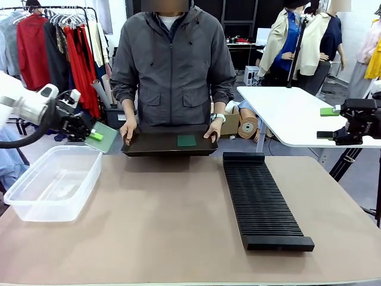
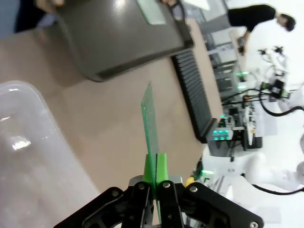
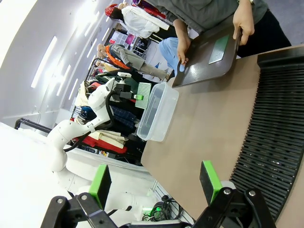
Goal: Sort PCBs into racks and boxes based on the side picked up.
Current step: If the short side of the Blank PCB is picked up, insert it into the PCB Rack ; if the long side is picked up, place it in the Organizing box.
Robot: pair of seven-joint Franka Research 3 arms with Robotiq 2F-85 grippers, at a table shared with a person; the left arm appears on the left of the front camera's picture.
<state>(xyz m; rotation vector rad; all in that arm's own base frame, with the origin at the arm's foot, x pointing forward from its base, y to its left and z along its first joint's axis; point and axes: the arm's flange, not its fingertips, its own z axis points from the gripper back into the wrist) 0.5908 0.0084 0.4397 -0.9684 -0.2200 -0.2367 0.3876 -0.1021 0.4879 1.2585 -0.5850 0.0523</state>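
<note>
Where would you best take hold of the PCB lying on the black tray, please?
By two opposite edges, coming straight down from above: the PCB lies flat and thin on the tray, probably leaving only its rim for the jaws.

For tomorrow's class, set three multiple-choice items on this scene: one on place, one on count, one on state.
1. The rack lies: A on the table, right of the tub; B inside it; C beneath it.
2. PCBs on the tray that the person holds: A none; B one; C three.
3. The right tool is: A shut on a PCB; B shut, empty; C open.
Key: 1 A, rack and tub sit side by side on the table. 2 B, one green square lies there. 3 C, its green pads stand far apart.
</note>
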